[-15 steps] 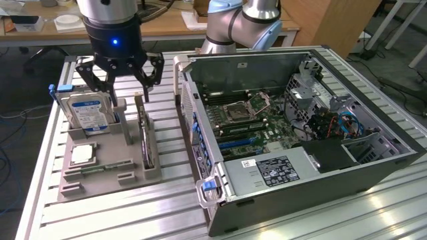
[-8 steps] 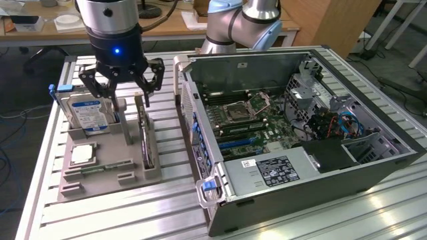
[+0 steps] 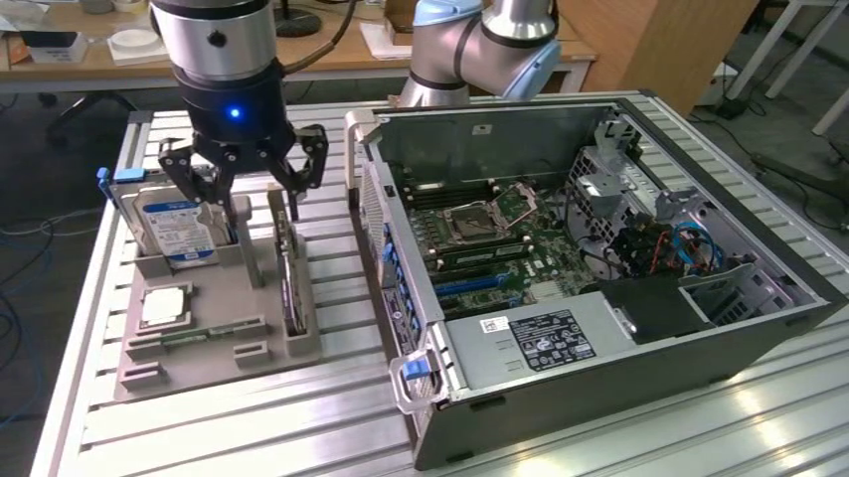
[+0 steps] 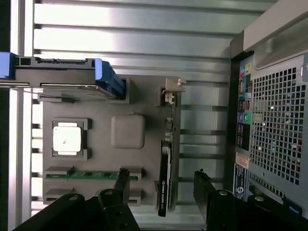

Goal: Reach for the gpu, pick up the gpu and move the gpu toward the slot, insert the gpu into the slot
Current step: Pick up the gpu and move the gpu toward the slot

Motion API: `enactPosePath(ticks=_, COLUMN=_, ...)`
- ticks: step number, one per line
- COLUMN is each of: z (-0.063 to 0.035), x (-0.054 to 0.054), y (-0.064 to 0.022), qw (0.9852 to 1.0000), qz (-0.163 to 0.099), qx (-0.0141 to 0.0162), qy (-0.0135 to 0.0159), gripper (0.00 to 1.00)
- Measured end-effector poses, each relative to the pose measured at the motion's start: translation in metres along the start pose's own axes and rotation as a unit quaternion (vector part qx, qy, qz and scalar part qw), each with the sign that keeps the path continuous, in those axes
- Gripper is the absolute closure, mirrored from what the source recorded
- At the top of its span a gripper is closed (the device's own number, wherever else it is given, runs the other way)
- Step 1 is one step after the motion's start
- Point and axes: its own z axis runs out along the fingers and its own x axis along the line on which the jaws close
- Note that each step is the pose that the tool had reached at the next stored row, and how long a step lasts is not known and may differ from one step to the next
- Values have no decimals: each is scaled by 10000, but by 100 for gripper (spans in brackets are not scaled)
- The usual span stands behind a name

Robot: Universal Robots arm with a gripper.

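The gpu [image 4: 164, 178] stands on edge in the grey tray [image 3: 219, 308]. The gripper [image 3: 250, 199] hangs spread above it. Better to centre the card between the jaws first — squarely.

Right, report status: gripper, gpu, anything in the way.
Gripper open, empty, poised over the gpu. Gpu on edge in the grey tray, not yet lifted. Hard drive stands alongside in the tray; slot in the open case empty.

A slatted metal table [image 3: 690, 427] catches the light; behind it stands a cluttered wooden desk [image 3: 93, 68] (cables [image 3: 802, 164] trail over the floor [image 3: 782, 99]).
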Motion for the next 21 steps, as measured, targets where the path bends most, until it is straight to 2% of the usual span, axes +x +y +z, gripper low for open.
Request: enactPosePath(ticks=21, z=368, x=6, y=-88, qw=10000, qz=0, qx=0, qy=0, gripper=35)
